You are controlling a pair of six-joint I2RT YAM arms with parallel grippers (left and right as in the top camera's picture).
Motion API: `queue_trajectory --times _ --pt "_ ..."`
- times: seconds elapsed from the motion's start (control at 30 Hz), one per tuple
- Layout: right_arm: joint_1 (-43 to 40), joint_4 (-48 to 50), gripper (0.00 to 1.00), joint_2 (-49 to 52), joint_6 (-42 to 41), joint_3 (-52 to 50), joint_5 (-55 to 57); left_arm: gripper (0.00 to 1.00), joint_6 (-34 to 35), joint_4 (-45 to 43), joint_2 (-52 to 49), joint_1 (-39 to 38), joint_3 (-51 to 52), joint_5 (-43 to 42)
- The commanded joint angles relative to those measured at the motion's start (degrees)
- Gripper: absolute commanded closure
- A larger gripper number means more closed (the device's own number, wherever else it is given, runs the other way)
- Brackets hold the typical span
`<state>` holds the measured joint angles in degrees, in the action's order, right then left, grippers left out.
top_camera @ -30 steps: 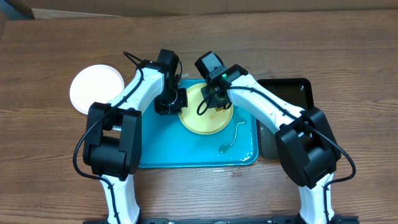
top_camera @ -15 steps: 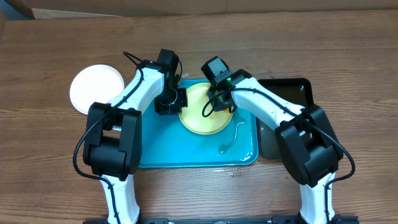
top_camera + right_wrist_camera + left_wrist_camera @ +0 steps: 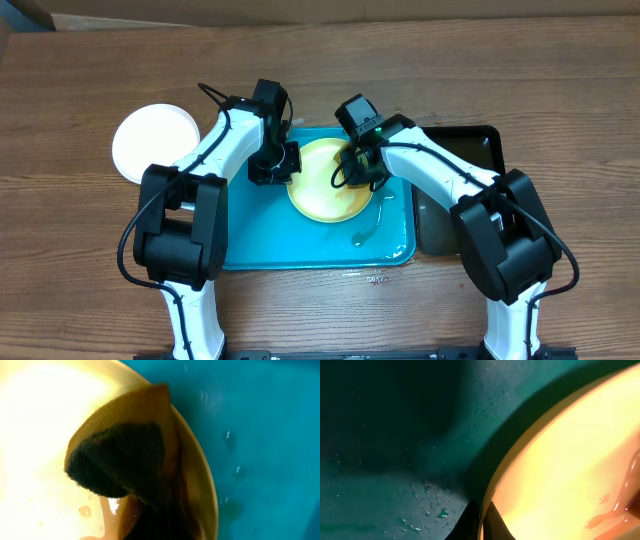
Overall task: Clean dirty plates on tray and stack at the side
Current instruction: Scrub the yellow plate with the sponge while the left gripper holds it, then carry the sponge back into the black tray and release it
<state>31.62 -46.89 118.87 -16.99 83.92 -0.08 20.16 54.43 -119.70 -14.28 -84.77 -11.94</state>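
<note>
Plate in work: yellow plate (image 3: 322, 195), lying flat inside the tray (image 3: 250, 240), toward its far right quarter.
Left gripper (image 3: 287, 170): closed narrow on the yellow plate's left rim. The left wrist view shows the two fingertips (image 3: 492, 522) pinching that edge, apparently to steady it.
Right gripper (image 3: 358, 172): clamped on a sponge (image 3: 120, 455), which is folded, dark on its scrubbing face, and pressed onto the plate's right side just inside the rim.
Soil remaining: orange-red smear (image 3: 612, 512) with a wet sheen on the plate surface beside the sponge, so this plate is judged not yet clean.
Tray condition: water droplets (image 3: 427, 507) beside the plate's rim, and a pale wet streak (image 3: 368, 228) near the right front corner.
Stacked at the side: white plate (image 3: 155, 143) on the table (image 3: 80, 260), left of the tray and well apart from it. From above it cannot be told whether this is one plate or two.
Black tray (image 3: 465, 195): just right of the tray, partly under the right arm.
Progress: judged late. Only the yellow plate sits on the tray.
Left to do: finish wiping, then carry the yellow plate to the white one.
</note>
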Motion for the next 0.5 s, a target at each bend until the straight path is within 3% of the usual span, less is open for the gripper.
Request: queue_trajectory --times 0.0,0.47 --pt "1.77 -2.56 0.96 0.85 -3.3 -2.6 -5.4 0.96 -0.85 -0.33 -0.94 -0.37 0.2 0.48" --pt "5.53 -4.31 0.96 0.85 -12.28 -2.6 -8.37 0.96 -0.83 -0.92 -0.94 -0.37 0.2 0.46"
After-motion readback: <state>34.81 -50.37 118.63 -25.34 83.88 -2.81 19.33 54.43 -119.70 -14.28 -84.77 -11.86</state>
